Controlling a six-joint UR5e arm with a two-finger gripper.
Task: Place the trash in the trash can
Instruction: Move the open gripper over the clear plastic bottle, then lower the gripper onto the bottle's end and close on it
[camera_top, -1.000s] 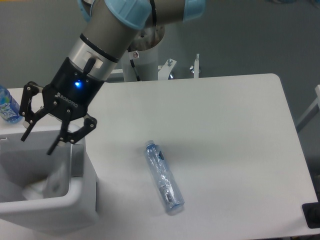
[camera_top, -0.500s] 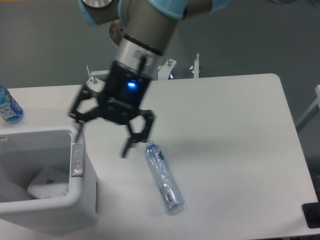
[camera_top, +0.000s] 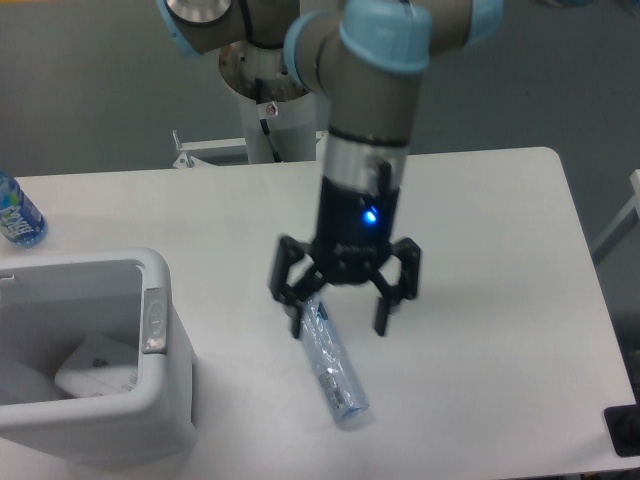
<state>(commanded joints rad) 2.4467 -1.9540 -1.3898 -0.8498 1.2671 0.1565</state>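
Change: the pincer (camera_top: 340, 318) has swung from the trash can (camera_top: 172, 400) to above the bottle (camera_top: 328, 358).
Pincer: jaws apart, empty.
Wrapper (camera_top: 95, 372): binned.
Meaning: bottle pickup likely next.

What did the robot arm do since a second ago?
The open gripper swung from above the trash can rightward across the table and now hangs over the cap end of the crushed bottle, holding nothing. The bottle, the wrapper in the can and the small bottle stayed put.

Silver arm (camera_top: 365, 120), pale-blue joints, seemingly black jaws
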